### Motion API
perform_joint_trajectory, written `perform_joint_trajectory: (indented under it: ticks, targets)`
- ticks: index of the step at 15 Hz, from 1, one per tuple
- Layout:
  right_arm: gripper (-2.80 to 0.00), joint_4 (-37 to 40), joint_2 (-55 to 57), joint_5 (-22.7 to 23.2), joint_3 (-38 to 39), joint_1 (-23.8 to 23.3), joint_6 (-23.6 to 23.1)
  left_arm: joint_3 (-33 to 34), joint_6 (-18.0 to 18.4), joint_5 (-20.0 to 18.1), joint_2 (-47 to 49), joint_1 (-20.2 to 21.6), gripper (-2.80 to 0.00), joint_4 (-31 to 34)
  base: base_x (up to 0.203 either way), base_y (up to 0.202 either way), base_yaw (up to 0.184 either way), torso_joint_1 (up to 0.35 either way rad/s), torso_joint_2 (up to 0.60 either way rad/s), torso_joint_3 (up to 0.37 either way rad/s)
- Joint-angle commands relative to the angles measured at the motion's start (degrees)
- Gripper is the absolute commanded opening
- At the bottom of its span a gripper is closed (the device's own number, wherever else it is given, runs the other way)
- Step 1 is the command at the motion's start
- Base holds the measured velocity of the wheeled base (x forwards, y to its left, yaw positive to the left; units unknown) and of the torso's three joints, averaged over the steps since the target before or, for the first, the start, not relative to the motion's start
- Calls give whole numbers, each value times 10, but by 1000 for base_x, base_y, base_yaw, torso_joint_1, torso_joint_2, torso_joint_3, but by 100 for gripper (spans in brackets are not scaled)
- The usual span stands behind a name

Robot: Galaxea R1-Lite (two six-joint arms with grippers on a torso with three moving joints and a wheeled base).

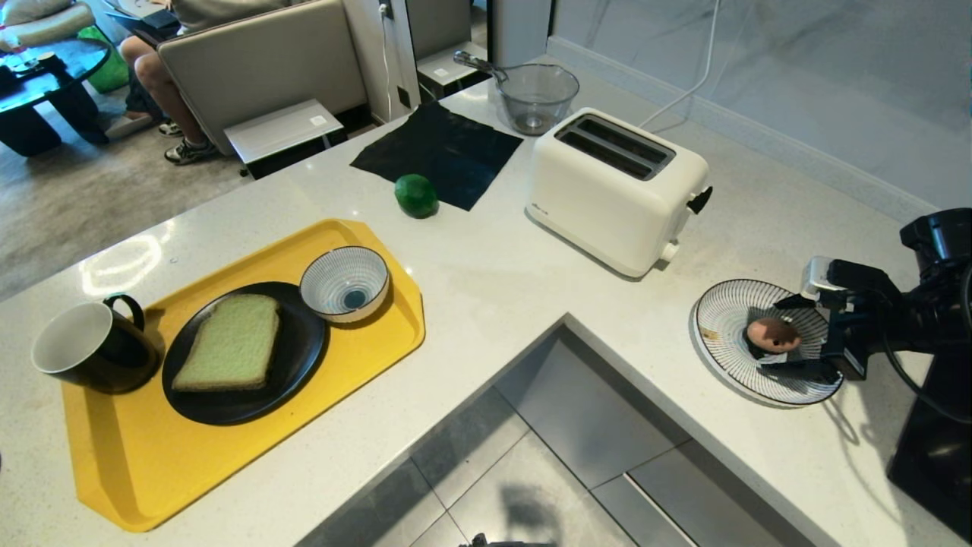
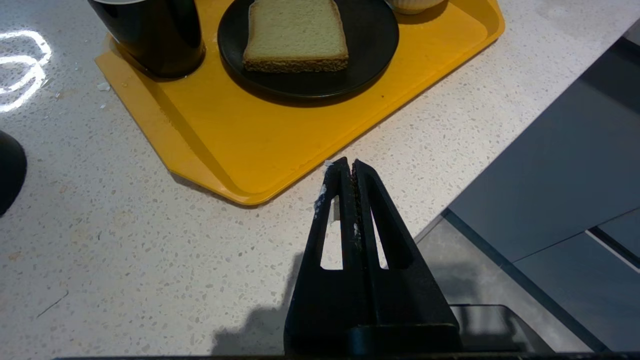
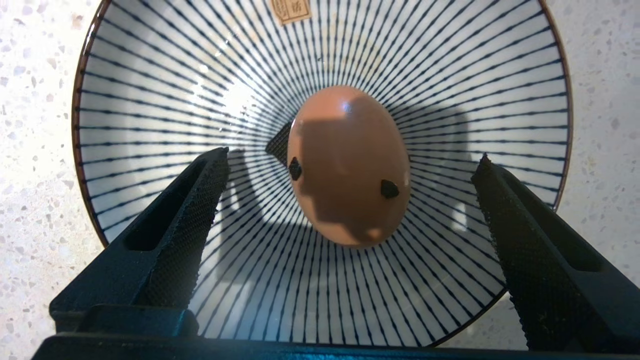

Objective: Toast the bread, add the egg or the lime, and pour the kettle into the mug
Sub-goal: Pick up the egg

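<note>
The pinkish-tan egg (image 1: 773, 334) (image 3: 345, 125), with black spots on its shell, lies in a blue-striped plate (image 1: 725, 308) (image 3: 150, 75) at the right of the counter. My right gripper (image 1: 776, 339) (image 3: 351, 156) is open, one finger on each side of the egg and apart from it. The pale green bread (image 1: 230, 342) (image 2: 295, 30) lies flat on a black plate (image 1: 300, 357) on the yellow tray (image 1: 137, 456). The black mug (image 1: 87, 346) stands at the tray's left end. The lime (image 1: 416, 195) sits by a black cloth. My left gripper (image 2: 348, 162) is shut and empty over the counter, near the tray. I cannot pick out the kettle.
A white toaster (image 1: 615, 190) with empty slots stands mid-counter, with a glass bowl (image 1: 535, 95) behind it. A small striped bowl (image 1: 345, 282) sits on the tray. A black body (image 1: 938, 456) stands at the right edge behind my right arm. A person sits at the far left.
</note>
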Motion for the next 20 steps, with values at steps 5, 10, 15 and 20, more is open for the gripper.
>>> perform_joint_trajectory:
  ticks: [5,10,15,20]
  targets:
    - [0,1,-1,0,-2,6,-2,10,0,0,0,0,-280,0,0,0,0,0,0,0]
    - [0,-1,4,-8,-2,5,-2,10,0,0,0,0,-280,0,0,0,0,0,0,0]
    - [0,-1,5,-12,-7,6,-2,10,0,0,0,0,-280,0,0,0,0,0,0,0]
    - [0,-1,4,-13,-3,6,-3,10,0,0,0,0,-280,0,0,0,0,0,0,0]
